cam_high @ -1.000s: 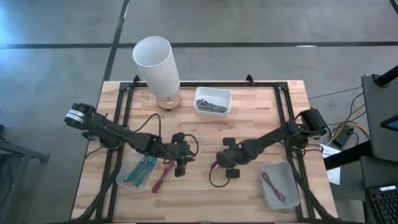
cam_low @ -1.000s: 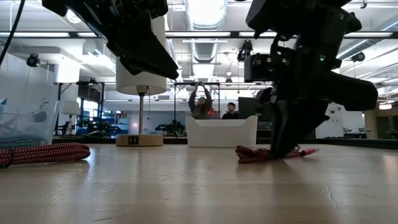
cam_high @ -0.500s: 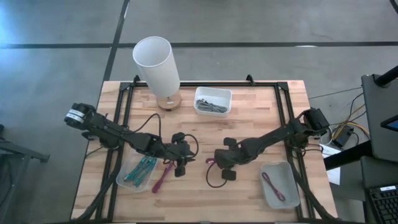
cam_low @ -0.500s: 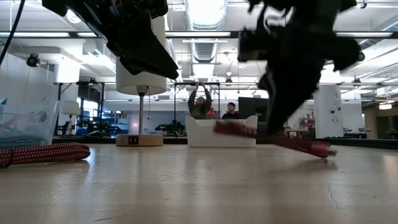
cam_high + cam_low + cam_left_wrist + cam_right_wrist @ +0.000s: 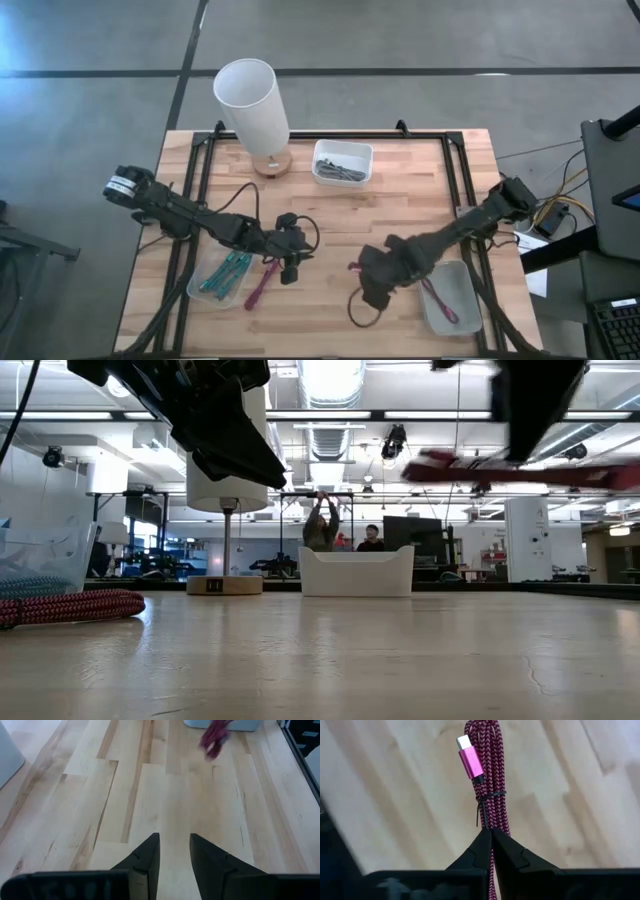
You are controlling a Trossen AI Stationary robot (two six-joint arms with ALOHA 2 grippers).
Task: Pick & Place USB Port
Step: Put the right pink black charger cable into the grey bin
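A: From above, what has the right gripper (image 5: pixel 372 290) got?
B: It is clamped on a coiled pink cable (image 5: pixel 356 305), near the table's front edge, just beside the grey tray (image 5: pixel 462 290) in the front right corner, which holds another pink cable (image 5: pixel 438 300).

A: Other containers?
B: A clear tray (image 5: pixel 205 288) at the front left holds teal cables (image 5: pixel 228 272); a white bin (image 5: pixel 342 161) near the back edge holds grey cables.

A: The low view?
B: The pink cable (image 5: pixel 470 468) hangs well above the table (image 5: pixel 320 650).

A: The left gripper?
B: In its wrist view its fingers (image 5: pixel 147 855) stand partly apart, empty, over bare wood.

A: Right wrist view?
B: Fingers (image 5: pixel 482 851) pinched on the bundle, pink plug (image 5: pixel 469 757) beyond the tips.
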